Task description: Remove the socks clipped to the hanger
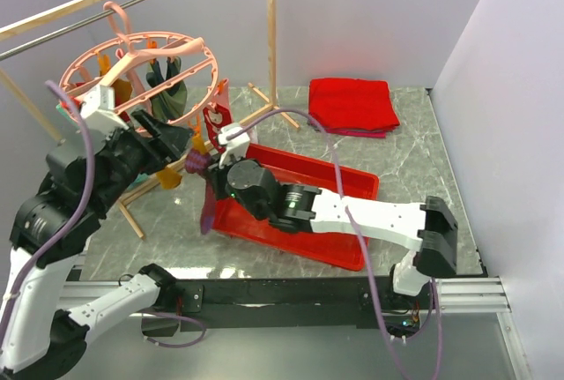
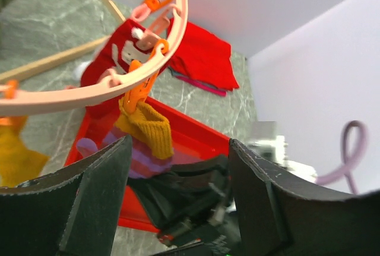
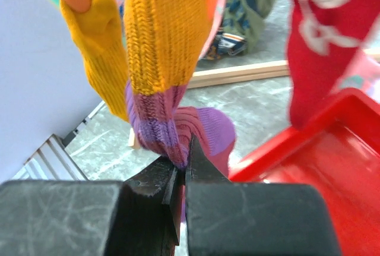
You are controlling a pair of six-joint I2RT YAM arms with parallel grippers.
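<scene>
The round pink hanger hangs from the metal bar, with socks clipped around its ring. A sock with a yellow cuff and purple-maroon stripes hangs from an orange clip. My right gripper is shut on its lower striped part, just left of the red tray. My left gripper stands open beside the ring, above the right one, with nothing between its fingers. A red sock with white pattern, dark green socks and a yellow sock are also clipped on.
A red tray lies under my right arm. A folded red cloth sits at the back right. The wooden rack's post and floor struts stand behind the hanger. Walls close in on both sides.
</scene>
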